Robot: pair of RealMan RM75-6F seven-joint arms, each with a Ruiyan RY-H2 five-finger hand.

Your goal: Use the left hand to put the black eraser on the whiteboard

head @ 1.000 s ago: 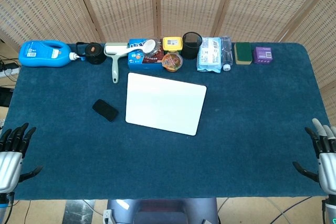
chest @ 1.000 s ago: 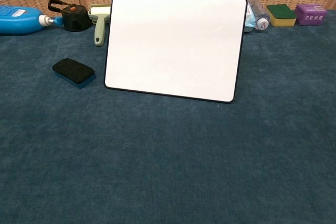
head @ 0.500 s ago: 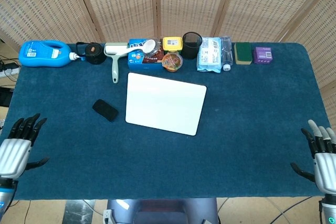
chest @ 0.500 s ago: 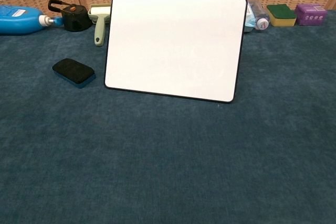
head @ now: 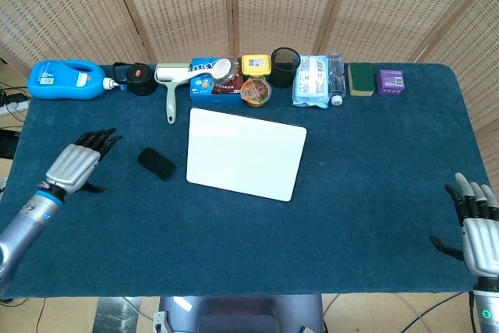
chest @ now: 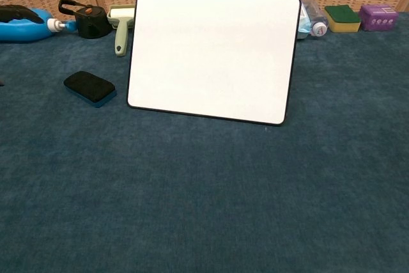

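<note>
since the earlier frame the left hand (head: 76, 165) has swung in from the table edge, fingers spread and empty, near the black eraser (head: 157, 164) lying just left of the whiteboard (head: 245, 153). reach step; next, close over it.

Head cam overhead; chest cam low, close.

No print is showing clearly enough to be read in either view. The blue detergent bottle (head: 65, 79) is carrying a pale label, the blue box (head: 210, 83) and the yellow-lidded tub (head: 255, 65) behind the whiteboard (head: 245, 153) are bearing printed graphics, and the purple box (head: 391, 81) is showing light marks on its top, but all of these are staying too small and blurred to make out.
</note>
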